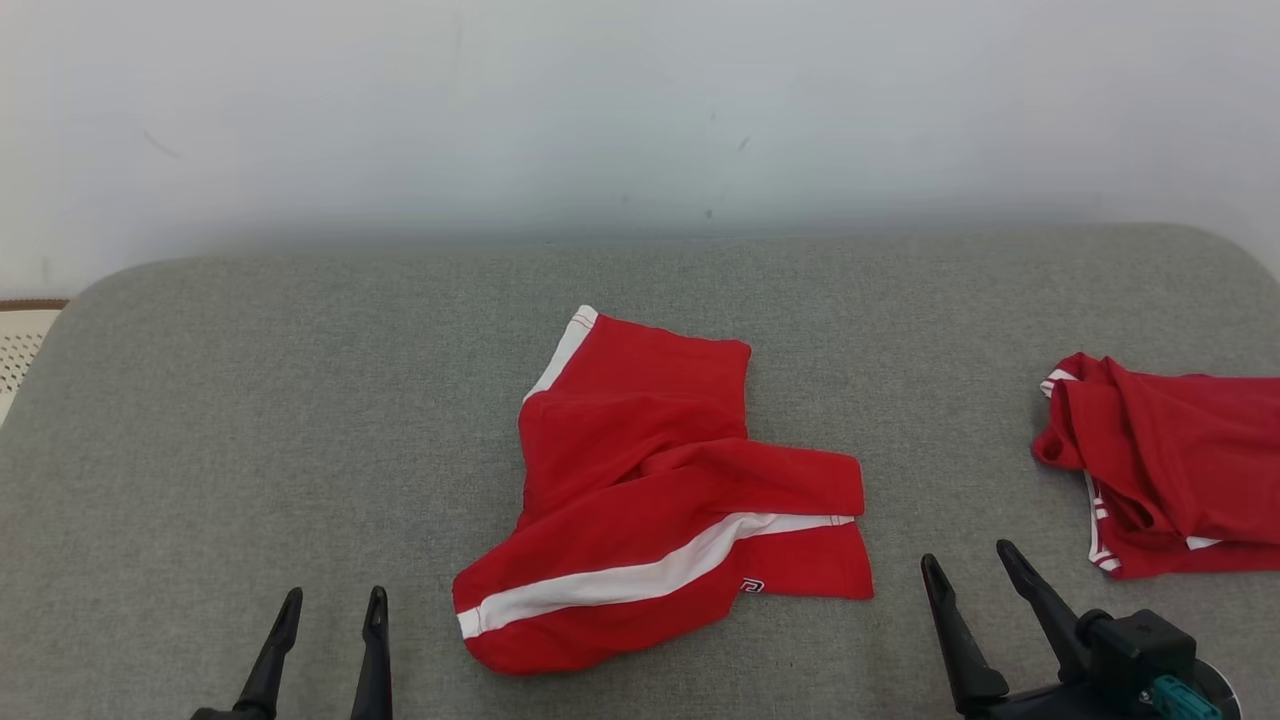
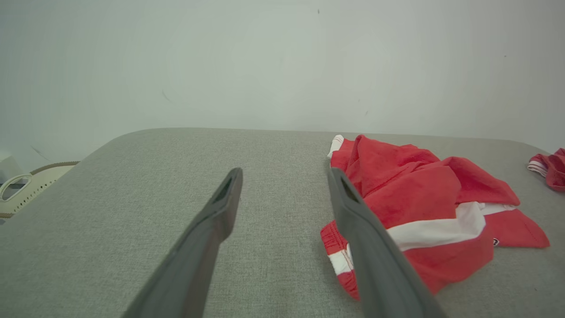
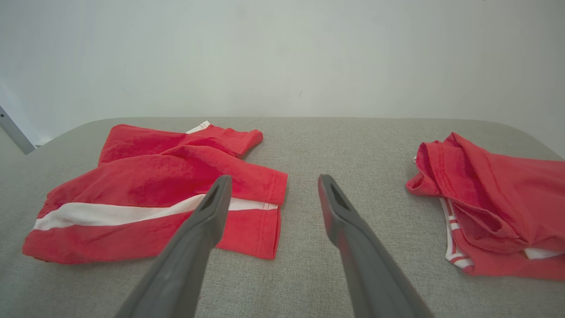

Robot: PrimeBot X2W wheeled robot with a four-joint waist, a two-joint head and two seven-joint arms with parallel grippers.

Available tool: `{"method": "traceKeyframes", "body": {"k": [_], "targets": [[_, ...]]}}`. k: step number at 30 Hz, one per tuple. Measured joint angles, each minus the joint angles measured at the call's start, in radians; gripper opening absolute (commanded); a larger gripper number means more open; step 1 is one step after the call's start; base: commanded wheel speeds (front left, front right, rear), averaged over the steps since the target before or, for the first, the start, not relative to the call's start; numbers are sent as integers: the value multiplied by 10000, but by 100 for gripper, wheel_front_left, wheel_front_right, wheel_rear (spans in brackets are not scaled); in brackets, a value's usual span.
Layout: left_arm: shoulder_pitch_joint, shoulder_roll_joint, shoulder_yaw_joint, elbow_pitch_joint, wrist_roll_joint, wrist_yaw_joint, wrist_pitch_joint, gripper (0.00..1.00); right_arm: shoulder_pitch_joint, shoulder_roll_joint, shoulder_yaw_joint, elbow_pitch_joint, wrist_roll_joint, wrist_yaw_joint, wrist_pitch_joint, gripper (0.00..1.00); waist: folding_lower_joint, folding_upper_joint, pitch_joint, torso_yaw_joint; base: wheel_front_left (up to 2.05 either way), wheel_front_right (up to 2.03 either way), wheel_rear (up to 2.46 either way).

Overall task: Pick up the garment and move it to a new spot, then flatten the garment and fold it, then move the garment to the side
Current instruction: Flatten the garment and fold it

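A crumpled red garment (image 1: 655, 490) with a white stripe lies in the middle of the grey padded table (image 1: 300, 420). The same garment (image 2: 423, 207) sits to the right of my left fingers in the left wrist view, and the garment (image 3: 150, 194) lies left of my right fingers in the right wrist view. My left gripper (image 1: 333, 598) stands open near the front edge, left of the garment, with nothing in it. Open and empty too, my right gripper (image 1: 967, 557) is raised at the garment's right.
A second red garment (image 1: 1165, 465) with white trim lies bunched at the table's right edge, also the red heap (image 3: 490, 203) in the right wrist view. A white wall (image 1: 640, 110) rises behind the table. A pale perforated basket (image 2: 26, 187) stands off the table's left side.
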Motion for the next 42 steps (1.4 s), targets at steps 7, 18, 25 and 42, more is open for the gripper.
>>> {"method": "traceKeyframes", "body": {"k": [7,18,25,42], "targets": [[-151,58,50,192,-75,-63,-35,100,-10,27,-54,-94,0,0,50,100,0,0,97,0,0,0,0],[-314,-4,-94,274,-190,-153,38,100,-54,-31,-148,75,309,0,573,100,0,0,276,128,0,0,0],[-420,-56,-163,274,-222,-157,54,100,-460,-249,69,683,575,0,704,100,0,0,432,241,0,0,0],[-1168,-318,-410,629,-282,-414,-169,100,-3863,-640,2033,4913,2144,2,25,26,3,0,1212,922,0,0,0]]}}
